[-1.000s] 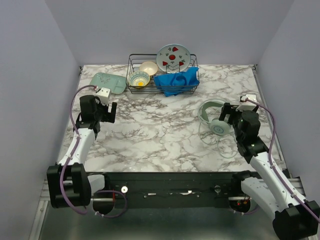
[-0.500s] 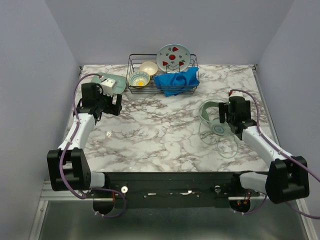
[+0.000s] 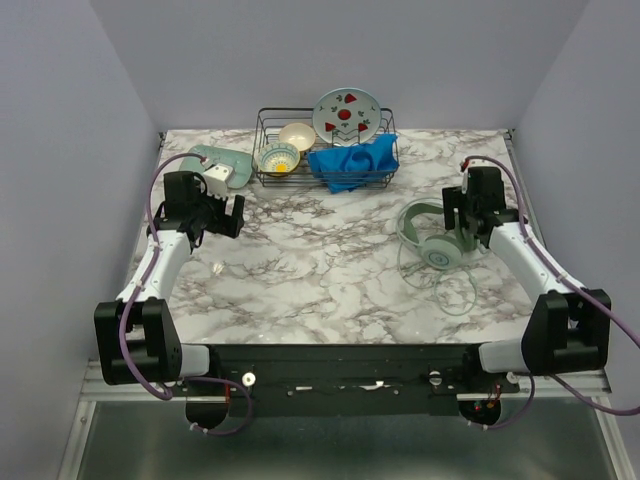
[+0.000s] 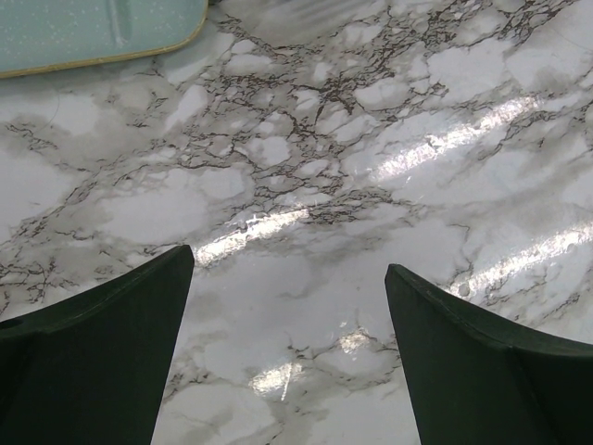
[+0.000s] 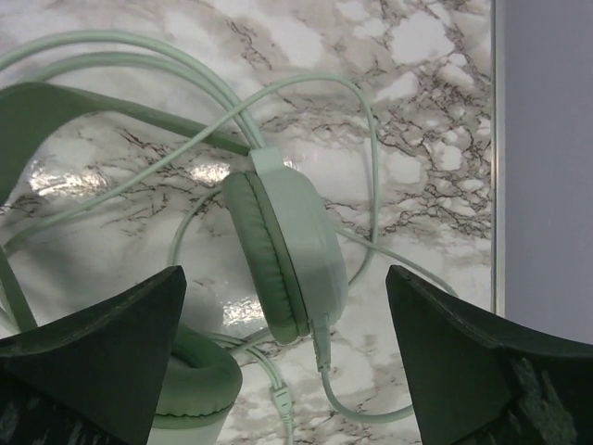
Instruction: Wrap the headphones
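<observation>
The pale mint-green headphones [image 3: 432, 240] lie on the marble table at the right, with the headband [image 3: 413, 210] arching toward the back. Their thin cable [image 3: 455, 292] trails in loose loops toward the near edge. My right gripper [image 3: 460, 222] hangs open just above them. In the right wrist view one ear cup [image 5: 295, 248] stands on edge between the open fingers [image 5: 102, 352], untouched. The other ear cup [image 5: 190, 389] lies low at the left, and the cable [image 5: 371, 139] curls around both. My left gripper [image 3: 228, 214] is open over bare marble at the far left, holding nothing [image 4: 289, 260].
A wire dish rack [image 3: 325, 150] at the back holds a plate, two bowls and a blue cloth [image 3: 352, 162]. A flat mint-green tray [image 3: 222, 165] lies by the left gripper, and its corner [image 4: 93, 32] shows in the left wrist view. The right wall stands near the headphones.
The right arm has turned and come lower at the right of the headphones, its gripper now over an ear cup. The left gripper has shifted slightly back and right.
</observation>
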